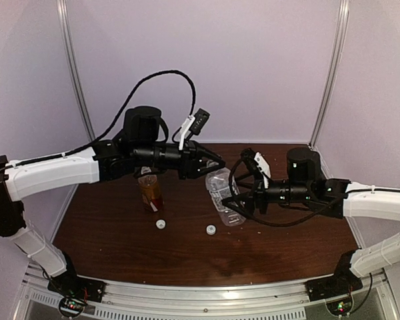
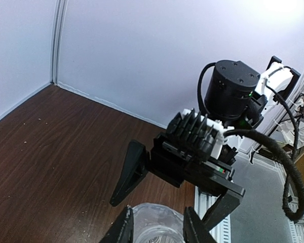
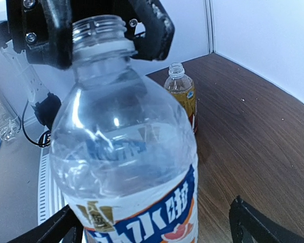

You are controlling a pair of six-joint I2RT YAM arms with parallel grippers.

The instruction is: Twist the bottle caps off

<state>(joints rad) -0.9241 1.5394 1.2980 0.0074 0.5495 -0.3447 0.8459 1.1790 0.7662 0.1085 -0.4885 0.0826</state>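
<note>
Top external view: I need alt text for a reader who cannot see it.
At the middle of a brown table, a tilted, uncapped clear bottle has the jaws of the right gripper around its body and the left gripper at its neck. An amber bottle stands beside it; two white caps lie loose in front.

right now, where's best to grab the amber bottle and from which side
Probably the amber bottle around its labelled body, fingers level, from its left. It stands upright with the neck open, so a side grip should avoid spilling, and the clear bottle is held tilted on its right.
</note>
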